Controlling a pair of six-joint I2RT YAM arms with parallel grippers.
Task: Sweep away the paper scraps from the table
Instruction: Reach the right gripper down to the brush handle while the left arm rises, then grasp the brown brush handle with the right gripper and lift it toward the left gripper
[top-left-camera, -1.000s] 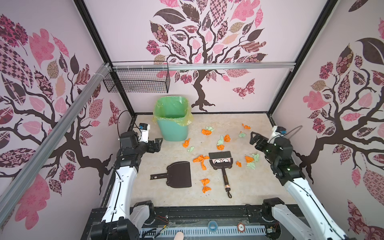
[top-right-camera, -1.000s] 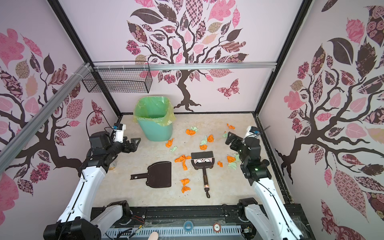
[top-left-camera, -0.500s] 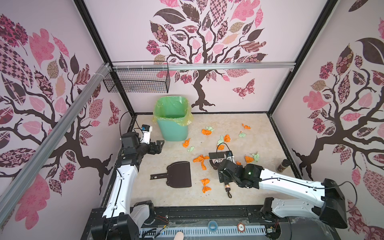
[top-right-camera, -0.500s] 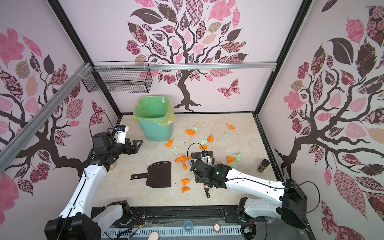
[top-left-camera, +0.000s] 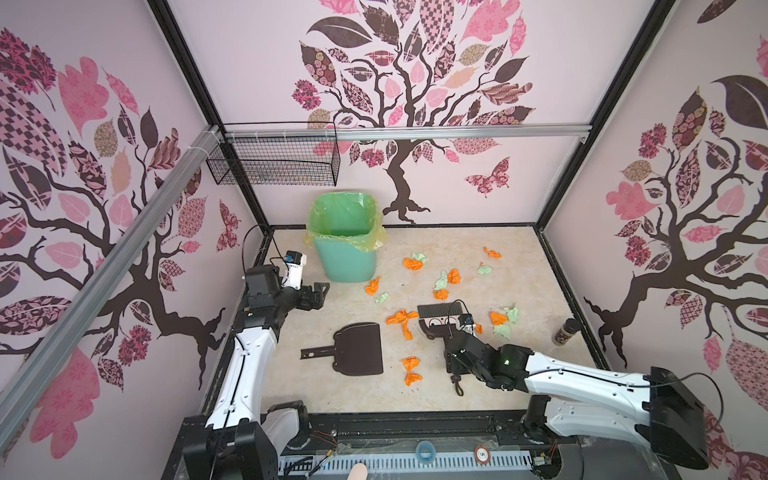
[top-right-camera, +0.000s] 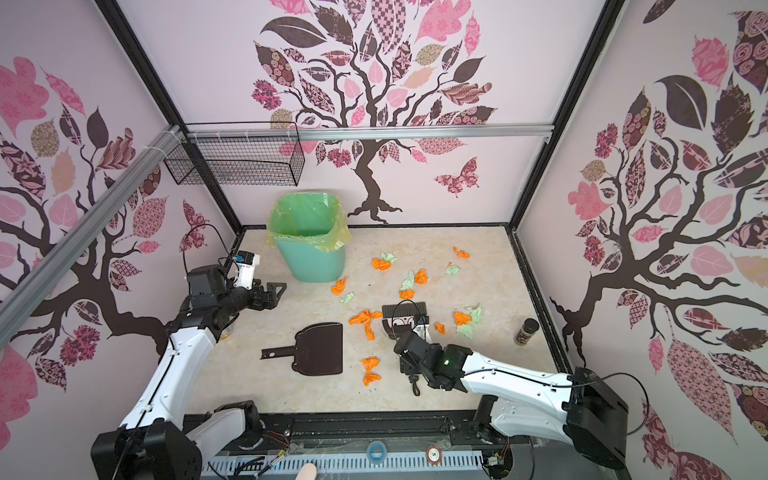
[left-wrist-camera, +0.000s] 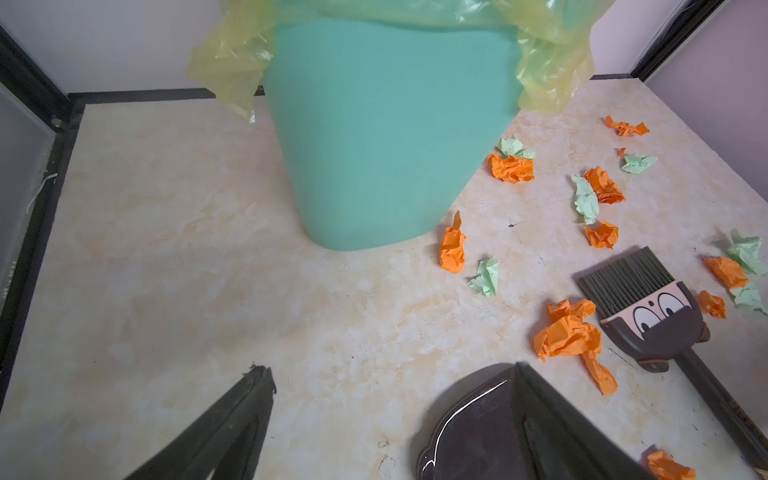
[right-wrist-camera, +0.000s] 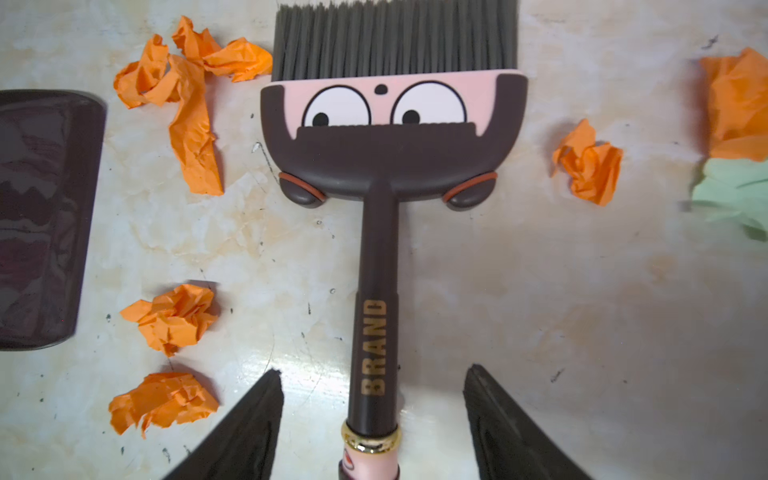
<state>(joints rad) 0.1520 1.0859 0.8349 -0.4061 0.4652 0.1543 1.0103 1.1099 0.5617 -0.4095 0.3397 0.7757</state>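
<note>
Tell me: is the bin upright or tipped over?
Upright. The bin stands on its base on the table, mouth facing up, liner draped over its rim.

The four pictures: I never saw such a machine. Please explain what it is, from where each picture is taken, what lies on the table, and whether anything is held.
It is a robot with two white arms, each ending in two black fingers. Both top views look down on the whole scene; each wrist view comes from a camera on one arm. On the cream marbled table are crumpled orange and pale green paper scraps, a dark brown plastic dustpan, a dark brown hand brush with grey bristles and a cartoon face, a mint-green bin with yellow-green liner, and a small dark jar. Nothing is held: the left fingers stand open and empty; the right fingers stand open on both sides of the brush handle, not touching it.
</note>
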